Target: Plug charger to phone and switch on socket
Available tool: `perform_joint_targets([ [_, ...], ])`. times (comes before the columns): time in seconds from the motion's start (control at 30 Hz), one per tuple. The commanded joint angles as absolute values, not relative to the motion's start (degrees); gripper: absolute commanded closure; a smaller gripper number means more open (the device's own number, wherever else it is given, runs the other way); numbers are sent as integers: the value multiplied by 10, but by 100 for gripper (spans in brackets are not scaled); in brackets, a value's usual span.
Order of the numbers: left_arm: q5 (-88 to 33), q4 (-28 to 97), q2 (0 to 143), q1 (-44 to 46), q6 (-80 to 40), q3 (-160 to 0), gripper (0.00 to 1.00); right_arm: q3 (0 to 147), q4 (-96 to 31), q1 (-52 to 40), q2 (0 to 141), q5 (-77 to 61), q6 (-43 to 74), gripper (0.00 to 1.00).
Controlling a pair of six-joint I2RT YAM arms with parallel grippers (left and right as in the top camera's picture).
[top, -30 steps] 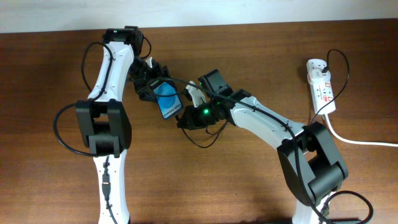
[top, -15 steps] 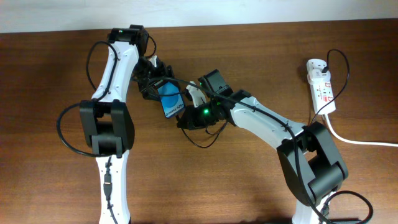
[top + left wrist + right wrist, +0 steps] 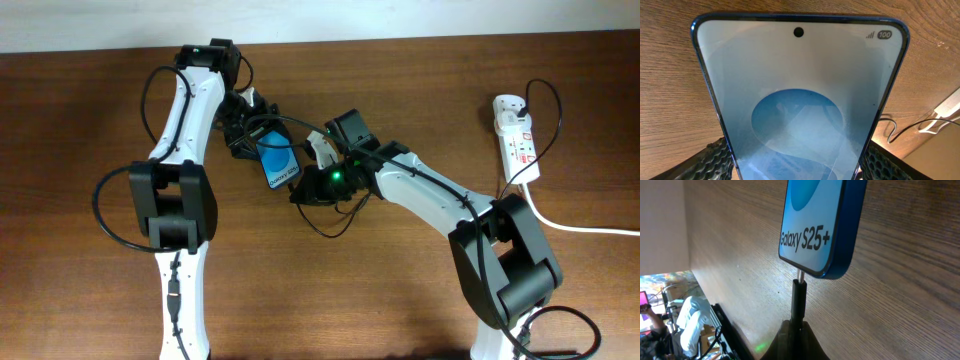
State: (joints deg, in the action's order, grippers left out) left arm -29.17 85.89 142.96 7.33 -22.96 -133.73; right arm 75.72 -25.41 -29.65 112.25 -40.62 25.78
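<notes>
One brown wood-grain tabletop, with a white band beyond its far edge. Found the phone mid-tabletop between both grippers, blue screen up. Found the socket well apart at the far right, thick white cord trailing off to the right. Confirmed by left wrist view only: left gripper clamped on the phone, textured pads against both long edges; punch-hole lens and a "100" reading at the screen's far end. Confirmed by right wrist view only: right gripper pinched tight on the charger, metal tip meeting the phone's edge below "Galaxy S25+"; depth of entry not determinable. Noted blurred clutter past the tabletop edge. Unable to read switch positions from overhead.
</notes>
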Motion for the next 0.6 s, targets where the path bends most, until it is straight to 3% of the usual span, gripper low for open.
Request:
perform_joint_targets([
  [0.0,-313,869,1425,78,-222,-1348,100,755,-246,-285,1130,-388,260,96],
  [0.57,-322,864,1425,78,-222,-1348,100,755,-262,-285,1130,-388,260,96],
])
